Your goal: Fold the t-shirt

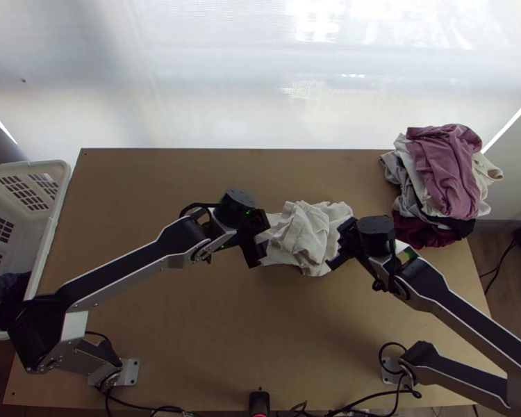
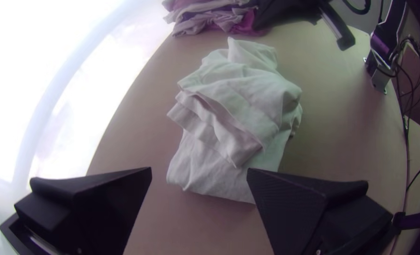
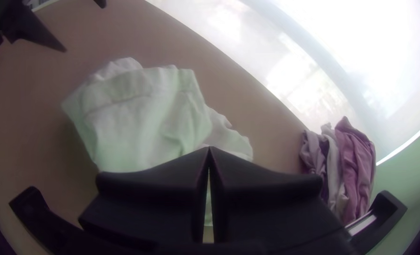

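Observation:
The cream-white t-shirt [image 1: 303, 233] lies bunched in a compact heap at mid-table, between my left gripper [image 1: 258, 243] and my right gripper [image 1: 340, 246]. Seen from the left wrist, the shirt [image 2: 238, 108] has loose folds piled over a flatter layer; my left gripper [image 2: 199, 169] is open, its fingers wide apart beside the flatter end, without cloth between them. In the right wrist view my right gripper [image 3: 209, 150] is shut, its tips together in front of the shirt [image 3: 144, 118]. I make out no cloth between those tips.
A pile of mauve, grey and dark clothes [image 1: 444, 174] sits at the table's far right corner. A white laundry basket [image 1: 52, 215] with dark cloth in it stands at the left edge. Bare tabletop [image 1: 226, 333] lies between the arms' bases, with cables along the near edge.

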Motion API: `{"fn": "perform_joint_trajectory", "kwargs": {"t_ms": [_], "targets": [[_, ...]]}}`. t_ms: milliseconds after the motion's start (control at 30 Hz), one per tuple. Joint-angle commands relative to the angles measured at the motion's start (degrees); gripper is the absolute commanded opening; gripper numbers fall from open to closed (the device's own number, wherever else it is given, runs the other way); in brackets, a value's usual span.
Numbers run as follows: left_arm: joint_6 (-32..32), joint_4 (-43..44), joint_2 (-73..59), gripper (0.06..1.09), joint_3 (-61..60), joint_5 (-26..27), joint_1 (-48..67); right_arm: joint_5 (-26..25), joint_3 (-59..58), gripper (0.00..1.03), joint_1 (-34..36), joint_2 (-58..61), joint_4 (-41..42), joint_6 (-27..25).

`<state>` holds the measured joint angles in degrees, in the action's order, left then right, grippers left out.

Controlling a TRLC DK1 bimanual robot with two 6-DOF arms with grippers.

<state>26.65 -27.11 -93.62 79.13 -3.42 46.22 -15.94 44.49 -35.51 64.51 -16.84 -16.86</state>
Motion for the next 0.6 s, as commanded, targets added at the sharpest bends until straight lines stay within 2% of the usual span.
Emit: {"fn": "perform_joint_trajectory", "kwargs": {"t_ms": [0,100,233,333,567], "targets": [[-5.21,-1.71,-2.26,1.03,-0.65,4.12,-4.03,4.08,4.38,0.03,-7.74,4.04,-2.23,2.62],[-7.23,-1.71,-4.55,0.95,-0.3,7.29,-4.91,7.33,6.4,0.03,-9.84,6.24,-3.02,4.73],[-8.72,-1.54,-6.48,0.94,1.2,8.34,-5.26,9.18,7.19,0.03,-12.48,8.61,-3.02,5.7],[-9.34,-1.54,-7.27,0.82,2.52,8.69,-5.61,10.67,7.54,0.03,-12.75,10.11,-2.85,6.76],[-11.45,-1.54,-7.71,0.45,3.31,11.15,-6.93,13.66,7.1,0.03,-15.65,11.08,-2.85,8.69]]}}
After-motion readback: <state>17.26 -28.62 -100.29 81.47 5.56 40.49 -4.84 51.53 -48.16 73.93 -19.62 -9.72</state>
